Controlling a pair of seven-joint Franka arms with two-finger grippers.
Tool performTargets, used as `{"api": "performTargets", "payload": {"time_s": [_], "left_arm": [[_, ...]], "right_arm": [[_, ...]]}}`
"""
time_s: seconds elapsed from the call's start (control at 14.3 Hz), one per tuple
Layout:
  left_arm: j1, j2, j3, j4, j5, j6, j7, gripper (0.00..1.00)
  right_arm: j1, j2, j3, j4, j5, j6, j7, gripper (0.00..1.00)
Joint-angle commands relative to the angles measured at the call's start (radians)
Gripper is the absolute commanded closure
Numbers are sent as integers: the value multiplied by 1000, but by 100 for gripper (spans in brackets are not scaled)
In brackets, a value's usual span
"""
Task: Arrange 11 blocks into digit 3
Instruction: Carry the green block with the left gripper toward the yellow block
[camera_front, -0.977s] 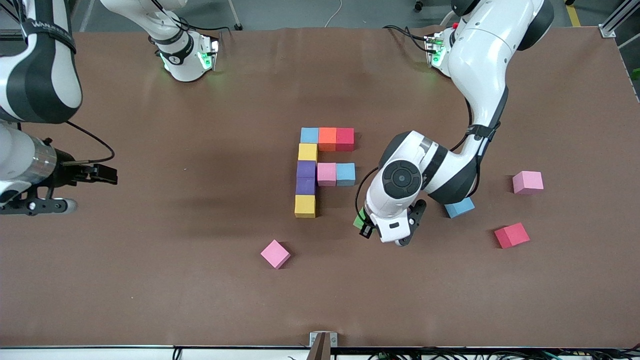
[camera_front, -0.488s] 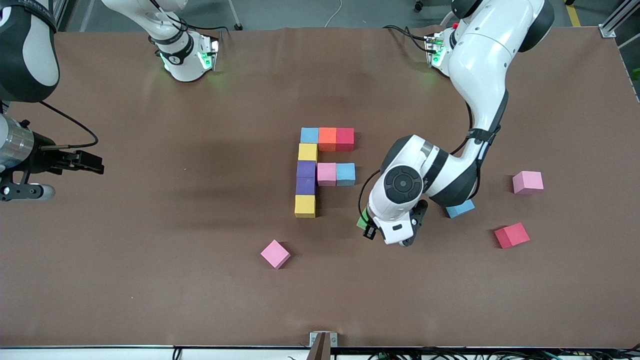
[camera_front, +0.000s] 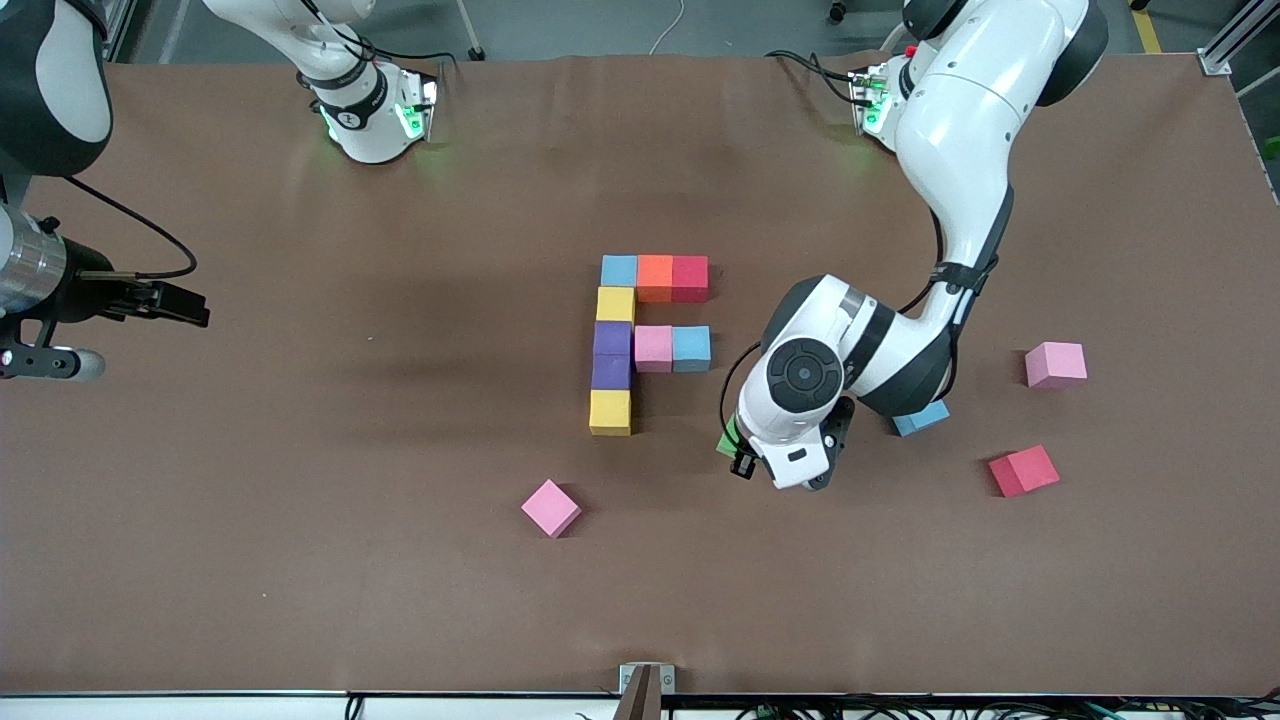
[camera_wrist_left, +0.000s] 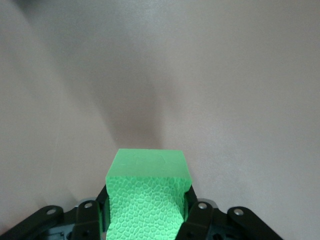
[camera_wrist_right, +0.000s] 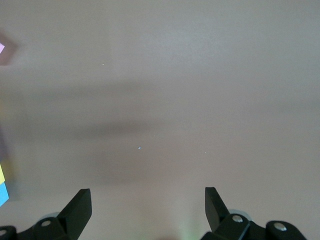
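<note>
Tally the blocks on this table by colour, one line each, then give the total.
blue: 3
yellow: 2
purple: 2
pink: 3
red: 2
orange: 1
green: 1, held in the left gripper
Total: 14

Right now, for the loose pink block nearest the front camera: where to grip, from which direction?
Come straight down from above on the pink block. It lies alone on the table, turned diagonal to the digit 3, so rotate the wrist until the fingers close on two opposite flat side faces, not its corners. The open right gripper is free; the left gripper is shut on the green block.
</note>
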Motion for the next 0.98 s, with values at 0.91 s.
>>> {"api": "performTargets", "payload": {"time_s": [0.91], "left_arm": [[-5, -79, -7, -230, 18, 215, -339, 91]], "right_arm": [[-23, 17, 4, 59, -15, 78, -70, 0]]}}
